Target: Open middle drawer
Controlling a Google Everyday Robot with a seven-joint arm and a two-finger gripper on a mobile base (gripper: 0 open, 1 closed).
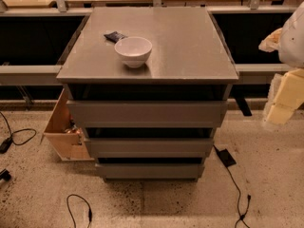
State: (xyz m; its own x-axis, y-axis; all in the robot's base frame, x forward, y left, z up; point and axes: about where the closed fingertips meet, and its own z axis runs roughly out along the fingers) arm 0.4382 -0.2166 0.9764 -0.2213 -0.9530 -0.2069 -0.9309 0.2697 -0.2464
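Note:
A grey cabinet stands in the middle of the camera view with three handleless fronts. The middle drawer is the second front, flush between the taller top front and the smaller lowest front, with a dark gap above it. Its inside is hidden. My gripper shows as blurred cream parts at the right edge, beside the cabinet's top right corner. It is clear of all the drawers and touches nothing.
A white bowl and a dark packet sit on the cabinet top. A wooden box stands at the cabinet's left side. Cables and a black adapter lie on the speckled floor.

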